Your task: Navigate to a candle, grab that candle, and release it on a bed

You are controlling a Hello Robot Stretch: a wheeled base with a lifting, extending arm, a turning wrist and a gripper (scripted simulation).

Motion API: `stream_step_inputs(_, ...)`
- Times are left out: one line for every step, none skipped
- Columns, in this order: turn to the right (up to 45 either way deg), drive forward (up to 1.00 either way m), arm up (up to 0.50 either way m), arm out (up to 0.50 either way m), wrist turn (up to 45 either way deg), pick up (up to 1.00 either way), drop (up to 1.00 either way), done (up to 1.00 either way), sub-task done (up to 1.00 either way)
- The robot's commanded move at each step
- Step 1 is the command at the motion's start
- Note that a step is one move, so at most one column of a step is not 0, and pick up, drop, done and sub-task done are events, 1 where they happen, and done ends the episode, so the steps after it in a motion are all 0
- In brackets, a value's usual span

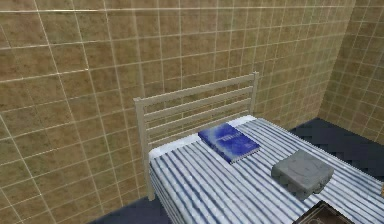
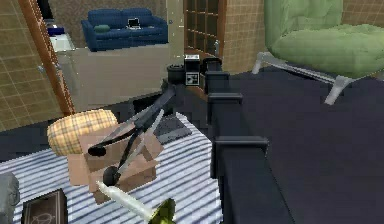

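Note:
The bed (image 1: 205,190) has a white slatted headboard (image 1: 195,110) and blue-and-white striped bedding; it stands against the tiled wall in the forward view. In the arm side view the arm's dark bar (image 2: 235,150) rises over the same striped bedding (image 2: 185,185). The gripper (image 2: 106,166) reaches down to the left in front of a cardboard box (image 2: 125,165). A slim pale stick with a yellow-green end (image 2: 148,206), perhaps the candle, shows just past the fingertips, over the bedding. I cannot tell whether the gripper holds anything.
On the bed lie a blue book (image 1: 229,140), a grey case (image 1: 302,172), a plaid pillow (image 2: 80,130) and a dark box (image 2: 45,208). A blue sofa (image 2: 125,28) stands beyond a doorway. A green futon (image 2: 320,40) stands on the dark floor.

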Motion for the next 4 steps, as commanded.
stream_step_inputs(0.0,0.0,0.0,0.0,39.0,0.0,0.0,0.0,0.0)
stream_step_inputs(0.0,0.0,-0.22,0.0,0.0,0.0,0.0,0.0,0.0)
stream_step_inputs(0.0,0.0,-0.32,0.0,0.0,0.0,0.0,0.0,0.0)
stream_step_inputs(0.0,0.0,0.0,0.0,0.0,0.0,1.0,0.0,0.0)
